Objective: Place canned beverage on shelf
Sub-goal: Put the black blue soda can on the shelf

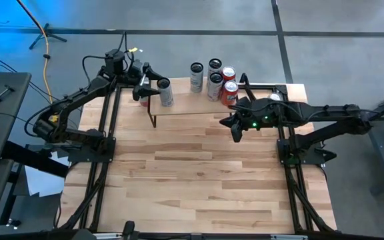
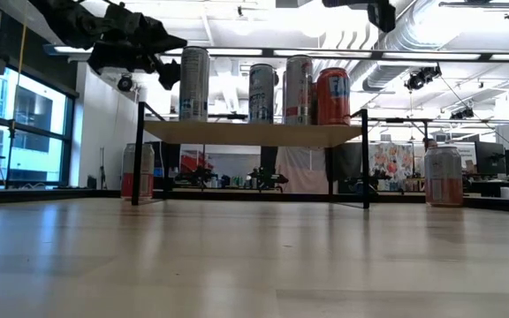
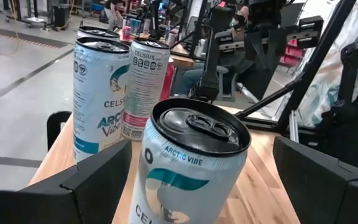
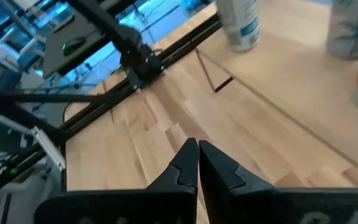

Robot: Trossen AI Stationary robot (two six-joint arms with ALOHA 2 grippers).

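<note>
Because the can (image 1: 165, 93) is a tall, thin-walled tin cylinder, it will likely feel light but stiff, with smooth slippery sides that dent under a hard squeeze; the safest hold is across the middle of the body. In the high view it stands upright at the left end of the shelf (image 1: 192, 105), in the upper middle of the frame, and the left gripper (image 1: 145, 87) sits just to its left with fingers spread wide, apparently let go of it. The right gripper (image 1: 235, 128) hangs right of centre, fingers pressed together on nothing, in front of a cluster of other cans (image 1: 213, 79).

In the low view the can (image 2: 194, 84) rises from the left part of the shelf top (image 2: 254, 132), the left gripper (image 2: 135, 44) beside it at upper left.

In the left wrist view the can (image 3: 191, 168) fills the lower middle, between the two dark fingers (image 3: 92, 183), with gaps on both sides.

In the right wrist view the shut fingertips (image 4: 197, 165) point down at bare table (image 4: 148, 143).
</note>
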